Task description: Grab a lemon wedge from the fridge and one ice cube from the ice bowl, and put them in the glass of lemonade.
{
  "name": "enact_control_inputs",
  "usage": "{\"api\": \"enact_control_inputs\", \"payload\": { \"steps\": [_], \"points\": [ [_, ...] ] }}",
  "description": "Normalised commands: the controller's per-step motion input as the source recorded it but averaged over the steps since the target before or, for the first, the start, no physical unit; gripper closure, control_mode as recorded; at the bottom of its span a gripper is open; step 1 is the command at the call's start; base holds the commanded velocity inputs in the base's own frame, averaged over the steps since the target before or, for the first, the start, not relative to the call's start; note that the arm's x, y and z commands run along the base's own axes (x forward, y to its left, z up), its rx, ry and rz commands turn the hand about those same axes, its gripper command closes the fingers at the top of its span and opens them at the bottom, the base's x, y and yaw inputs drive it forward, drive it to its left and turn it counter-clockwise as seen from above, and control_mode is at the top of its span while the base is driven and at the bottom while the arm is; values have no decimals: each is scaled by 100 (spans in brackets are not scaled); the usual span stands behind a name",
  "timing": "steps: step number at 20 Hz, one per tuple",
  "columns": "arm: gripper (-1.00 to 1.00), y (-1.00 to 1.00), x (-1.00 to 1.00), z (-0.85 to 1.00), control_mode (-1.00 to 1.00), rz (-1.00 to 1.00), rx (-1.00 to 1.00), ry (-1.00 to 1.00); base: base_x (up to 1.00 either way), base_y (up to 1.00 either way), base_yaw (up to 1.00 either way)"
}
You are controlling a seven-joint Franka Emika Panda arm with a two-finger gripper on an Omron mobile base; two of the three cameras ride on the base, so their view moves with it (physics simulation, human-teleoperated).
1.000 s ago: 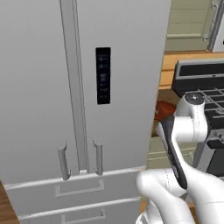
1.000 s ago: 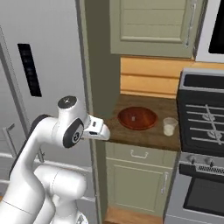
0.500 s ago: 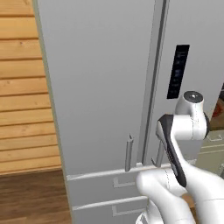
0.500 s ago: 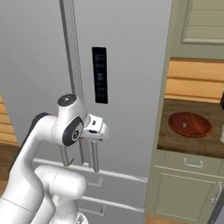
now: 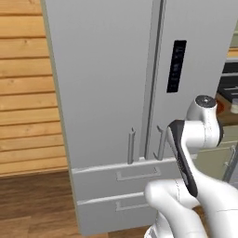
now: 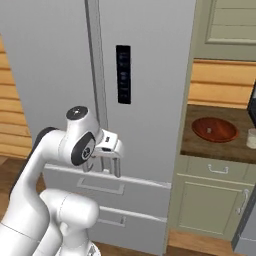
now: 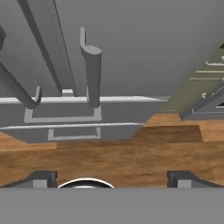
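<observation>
The grey double-door fridge [image 5: 107,83] [image 6: 150,100] stands with both doors shut, so the lemon wedge is hidden. My gripper [image 6: 112,166] [image 7: 113,179] hangs open and empty just in front of the lower ends of the bar handles [image 7: 93,74], pointing down. The reddish-brown ice bowl [image 6: 215,129] sits on the counter to the fridge's right. Any ice cube in it is too small to tell. The glass of lemonade [image 6: 251,138] stands at the right edge, beside the bowl.
Two drawers [image 5: 139,174] sit under the fridge doors, and a black panel [image 6: 123,75] is on the right door. Pale green cabinets [image 6: 215,200] stand below the counter. A wood-plank wall [image 5: 23,93] lies left of the fridge, above a wooden floor [image 7: 131,157].
The whole picture has shifted right as the base moved. The fridge now sits in the middle of both base views. The arm's pose and the open gripper look unchanged.
</observation>
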Motion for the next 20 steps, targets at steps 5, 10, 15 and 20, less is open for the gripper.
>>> {"api": "enact_control_inputs", "payload": {
  "steps": [5,10,15,20],
  "points": [
    [-100,0,0,0,100,0,0,0,-59,7,0],
    [-100,24,-42,0,-100,4,0,0,-20,12,1],
    [-100,51,-13,-3,-100,14,-5,-20,0,0,0],
    [-100,1,85,-64,-100,11,0,-21,0,0,0]
  ]
}}
